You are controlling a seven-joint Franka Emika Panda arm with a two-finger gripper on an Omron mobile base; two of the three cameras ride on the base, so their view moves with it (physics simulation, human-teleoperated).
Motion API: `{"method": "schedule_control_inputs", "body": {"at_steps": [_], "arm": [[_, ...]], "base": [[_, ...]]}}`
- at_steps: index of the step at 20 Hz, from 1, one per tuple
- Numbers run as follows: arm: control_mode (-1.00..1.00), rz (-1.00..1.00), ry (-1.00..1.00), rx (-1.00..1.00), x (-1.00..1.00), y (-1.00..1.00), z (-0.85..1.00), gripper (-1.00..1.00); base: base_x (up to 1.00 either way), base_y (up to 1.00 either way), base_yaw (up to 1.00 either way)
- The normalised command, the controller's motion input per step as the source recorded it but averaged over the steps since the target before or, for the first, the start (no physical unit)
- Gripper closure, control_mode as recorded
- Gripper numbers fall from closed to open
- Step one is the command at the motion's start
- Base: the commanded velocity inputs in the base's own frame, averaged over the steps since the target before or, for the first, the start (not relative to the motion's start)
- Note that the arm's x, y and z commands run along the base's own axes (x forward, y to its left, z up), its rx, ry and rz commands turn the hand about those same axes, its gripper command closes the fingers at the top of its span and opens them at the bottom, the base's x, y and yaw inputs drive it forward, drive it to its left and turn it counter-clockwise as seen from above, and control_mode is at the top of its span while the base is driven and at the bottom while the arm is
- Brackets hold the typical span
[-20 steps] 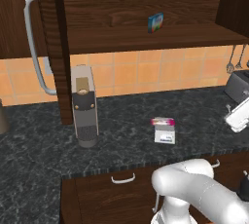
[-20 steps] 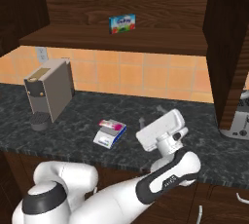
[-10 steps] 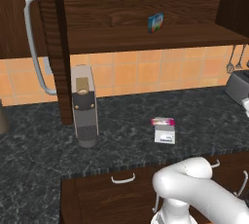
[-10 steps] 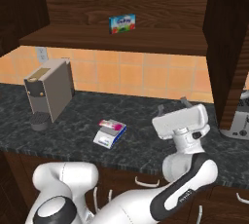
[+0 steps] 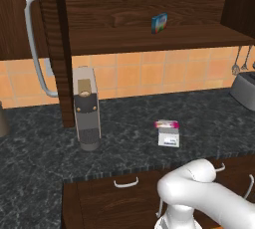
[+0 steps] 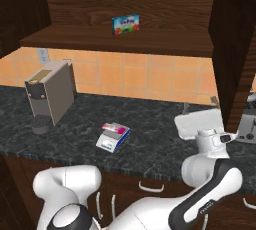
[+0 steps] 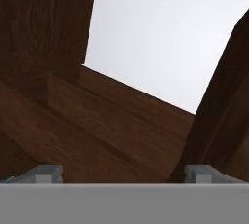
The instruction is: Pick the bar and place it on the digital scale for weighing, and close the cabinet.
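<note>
Hand view gives you the gripper up close: its two grey fingertips stand wide apart with nothing between them, so it is open, facing dark grained wood panels under a pale blank ceiling. Right base view shows you what that one cannot: the white hand raised near the counter's right end, beside a dark cabinet door edge. On the speckled black stone counter, toward its front edge, the flat pink-and-white bar lies on the low square digital scale. Left base view adds the cabinet door standing open at the left, with its long curved pale metal handle. A boxy grey-and-tan coffee machine stands further left on the counter; a small blue-green box sits upright on the wooden shelf.
</note>
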Motion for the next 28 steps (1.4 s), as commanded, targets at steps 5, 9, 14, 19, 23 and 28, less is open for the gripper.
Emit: {"method": "schedule_control_inputs", "body": {"at_steps": [5, 9, 14, 19, 23, 28], "arm": [[-1.00, 0.00, -0.03, 0.18, 0.00, -0.56, -0.08, -1.00], [-1.00, 0.00, 0.00, 0.16, 0.00, -0.74, 0.00, -1.00], [-1.00, 0.00, 0.11, 0.11, 0.01, -0.72, 0.00, -1.00], [-1.00, 0.00, 0.06, 0.07, 0.02, -0.51, 0.08, -1.00], [-1.00, 0.01, 0.00, 0.02, 0.00, -0.21, 0.45, -1.00], [-1.00, 0.09, 0.00, 0.00, -0.25, 0.23, 0.70, -1.00]], "base": [[0.00, 0.00, 0.00], [0.00, 0.00, 0.00], [0.00, 0.00, 0.00], [0.00, 0.00, 0.00], [0.00, 0.00, 0.00], [0.00, 0.00, 0.00]]}}
